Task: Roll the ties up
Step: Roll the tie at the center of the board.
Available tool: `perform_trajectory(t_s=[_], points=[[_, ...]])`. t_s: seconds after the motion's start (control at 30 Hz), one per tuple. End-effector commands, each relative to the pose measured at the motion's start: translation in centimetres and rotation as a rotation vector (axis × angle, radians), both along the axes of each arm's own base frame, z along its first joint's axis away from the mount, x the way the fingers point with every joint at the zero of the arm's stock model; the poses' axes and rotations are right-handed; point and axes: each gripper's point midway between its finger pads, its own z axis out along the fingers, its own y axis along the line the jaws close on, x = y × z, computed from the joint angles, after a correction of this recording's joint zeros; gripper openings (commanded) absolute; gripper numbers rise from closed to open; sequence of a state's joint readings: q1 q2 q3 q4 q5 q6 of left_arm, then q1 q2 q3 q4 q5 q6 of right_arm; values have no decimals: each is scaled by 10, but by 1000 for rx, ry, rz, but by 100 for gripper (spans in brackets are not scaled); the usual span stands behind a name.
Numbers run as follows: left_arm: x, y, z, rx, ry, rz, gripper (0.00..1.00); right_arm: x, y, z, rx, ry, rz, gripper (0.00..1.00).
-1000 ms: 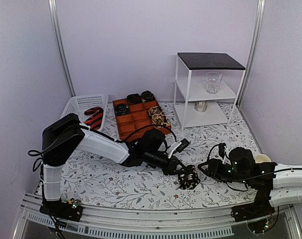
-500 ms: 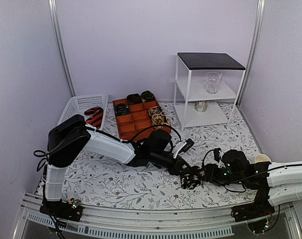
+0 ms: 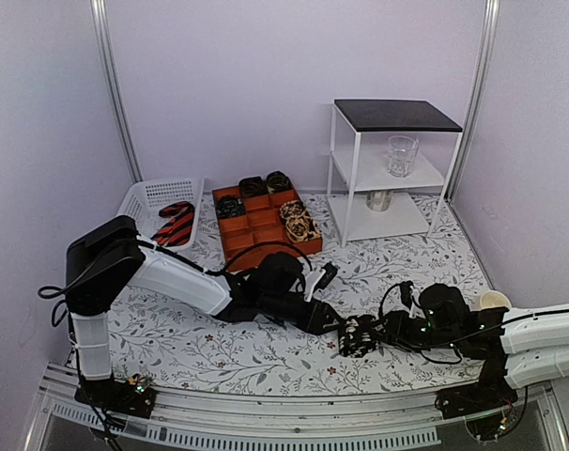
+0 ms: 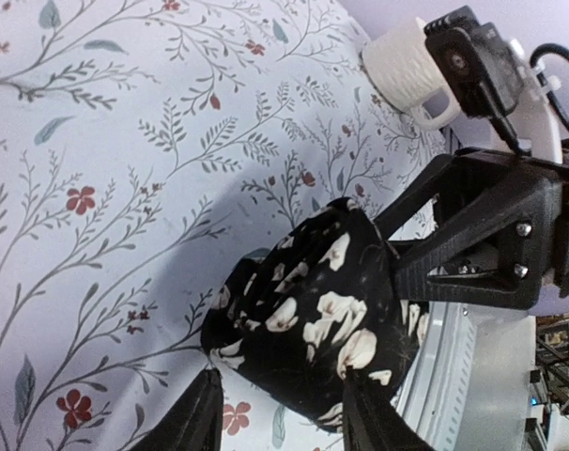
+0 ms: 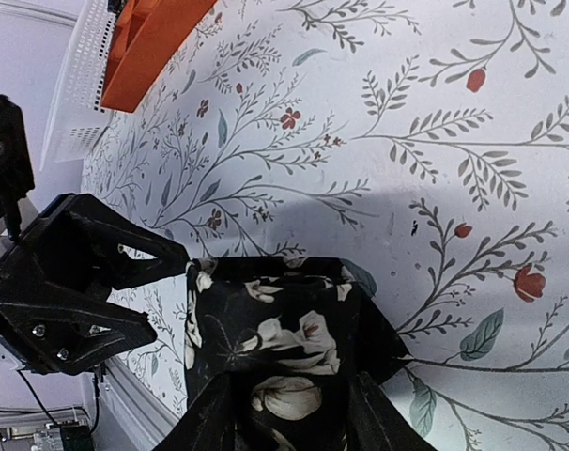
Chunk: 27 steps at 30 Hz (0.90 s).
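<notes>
A rolled tie [image 3: 359, 335], black with cream flowers, lies on the flowered tablecloth in front of the arms. My right gripper [image 3: 373, 334] reaches it from the right. In the right wrist view the coil [image 5: 275, 343] sits between the two fingers [image 5: 207, 418], which press on its sides. My left gripper [image 3: 342, 326] is at the coil's left side with jaws apart. In the left wrist view the coil [image 4: 308, 319] lies just ahead of my spread left fingertips [image 4: 202, 418], and the right gripper [image 4: 482, 240] holds its far side.
An orange compartment tray [image 3: 256, 246] with several rolled ties stands at the back. To its left, a white basket [image 3: 148, 195] holds a red-and-black striped tie [image 3: 176, 222]. A white shelf [image 3: 390, 178] carries a glass [image 3: 402, 155]. A white cup [image 3: 496, 301] stands at the right.
My left gripper has opened off the coil and its arm has drawn back to the left. My right gripper has moved left onto the coil and narrowed on it.
</notes>
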<state>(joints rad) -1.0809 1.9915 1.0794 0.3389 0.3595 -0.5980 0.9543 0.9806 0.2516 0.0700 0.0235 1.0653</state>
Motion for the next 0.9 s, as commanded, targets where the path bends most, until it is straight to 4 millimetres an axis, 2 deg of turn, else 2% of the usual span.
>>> perform_trajectory(t_s=[0.0,0.17,0.27,0.4,0.5,0.87], points=[[-1,-4,6,-40,53,35,44,-3,-2,-11,10,38,-9,41],[-2,-6,-5,-53,89,27,44,-3,-2,-12,23,53,-18,41],[-4,-10,-8,-75,113,8,40,-2,-2,-11,31,57,-20,41],[-4,-6,-20,-47,134,17,19,-1,-2,-12,37,66,-27,41],[-2,1,-29,-21,146,38,10,-1,2,-11,54,73,-16,41],[1,18,-38,-28,182,82,7,-4,15,-18,84,118,17,39]])
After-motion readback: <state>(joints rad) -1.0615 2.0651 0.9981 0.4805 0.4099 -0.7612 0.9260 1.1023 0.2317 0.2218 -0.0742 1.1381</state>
